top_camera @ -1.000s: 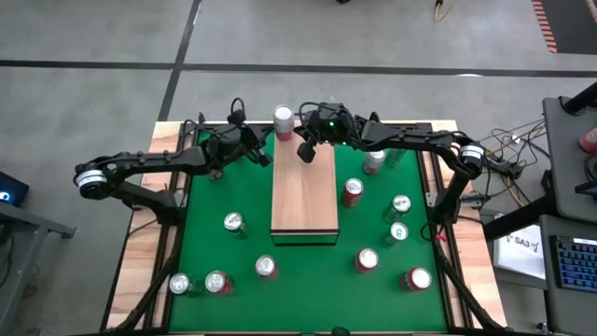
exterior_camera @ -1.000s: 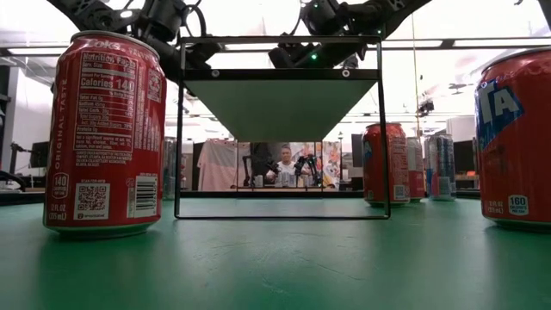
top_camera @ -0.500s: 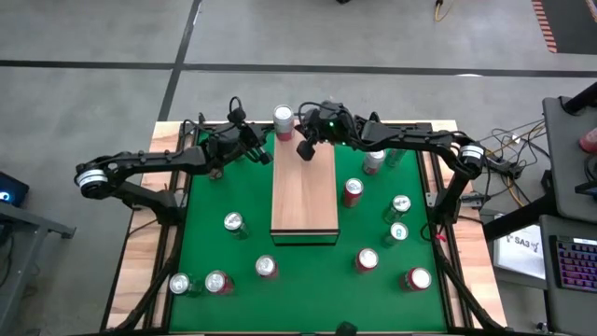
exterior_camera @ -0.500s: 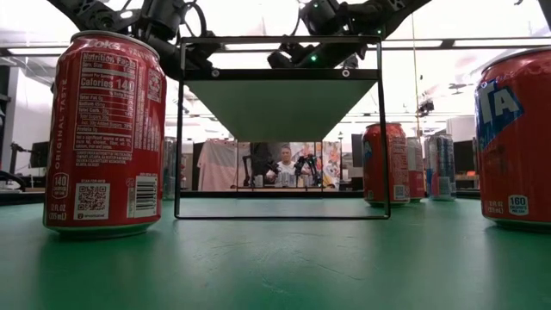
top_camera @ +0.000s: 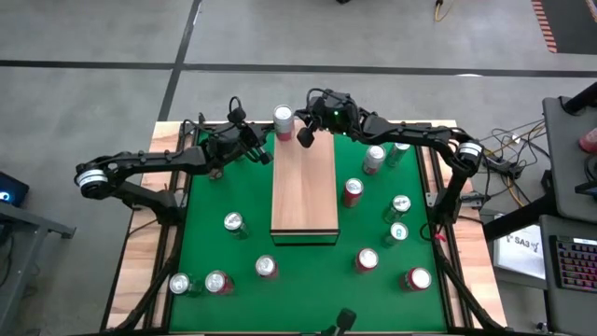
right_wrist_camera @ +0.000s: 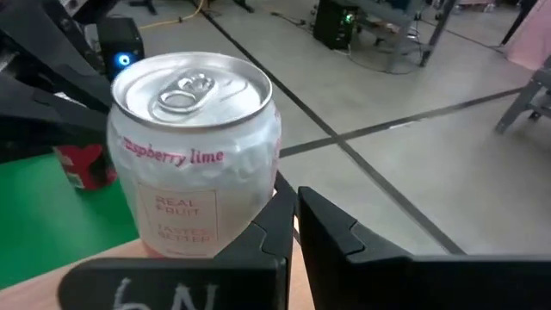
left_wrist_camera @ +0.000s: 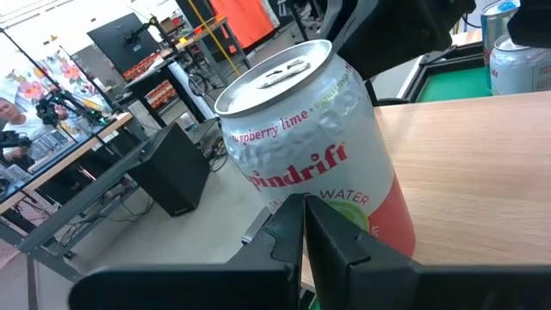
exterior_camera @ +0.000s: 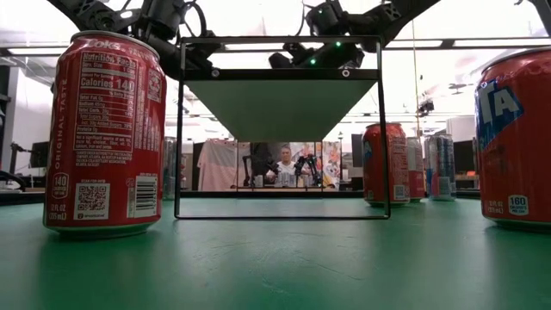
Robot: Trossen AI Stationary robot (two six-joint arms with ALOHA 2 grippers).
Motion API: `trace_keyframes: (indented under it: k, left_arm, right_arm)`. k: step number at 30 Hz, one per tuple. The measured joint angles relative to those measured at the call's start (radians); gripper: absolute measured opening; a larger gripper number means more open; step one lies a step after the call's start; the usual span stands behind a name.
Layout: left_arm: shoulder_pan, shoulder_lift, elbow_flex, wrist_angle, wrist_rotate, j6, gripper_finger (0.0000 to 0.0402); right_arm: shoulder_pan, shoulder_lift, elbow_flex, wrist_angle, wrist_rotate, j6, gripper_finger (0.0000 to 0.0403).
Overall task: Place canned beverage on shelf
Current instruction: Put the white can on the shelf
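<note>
A white and pink raspberry lime can (top_camera: 283,119) stands upright by its base on the far end of the pale wooden shelf (top_camera: 304,191). It also shows in the left wrist view (left_wrist_camera: 314,151) and the right wrist view (right_wrist_camera: 196,151). My left gripper (top_camera: 264,157) is shut, beside the shelf's far left corner, pointing at the can from a short way off (left_wrist_camera: 304,226). My right gripper (top_camera: 303,137) is shut above the shelf's far end, just right of the can (right_wrist_camera: 295,215). Neither touches the can.
Several cans stand on the green surface around the shelf, among them ones to its right (top_camera: 353,191) (top_camera: 374,159), left (top_camera: 233,223) and near side (top_camera: 267,267). In the low view two red cans (exterior_camera: 105,133) (exterior_camera: 516,138) stand close to the camera, either side of the shelf's dark frame (exterior_camera: 280,207).
My right gripper has drawn back a little toward the table's far edge, staying shut beside the can. The can and my left arm have kept still.
</note>
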Motion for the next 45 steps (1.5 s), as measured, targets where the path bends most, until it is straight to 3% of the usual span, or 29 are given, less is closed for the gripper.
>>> trace_keyframes:
  k: [40,45]
  left_arm:
    - [0.008,0.000,0.000,0.001,0.003,0.011,0.0000]
    - [0.006,0.000,0.000,0.010,0.035,0.003,0.0000]
  right_arm:
    - [0.081,-0.043,0.000,-0.096,0.003,-0.007,0.0013]
    - [0.084,-0.060,0.000,-0.131,0.051,-0.008,0.0013]
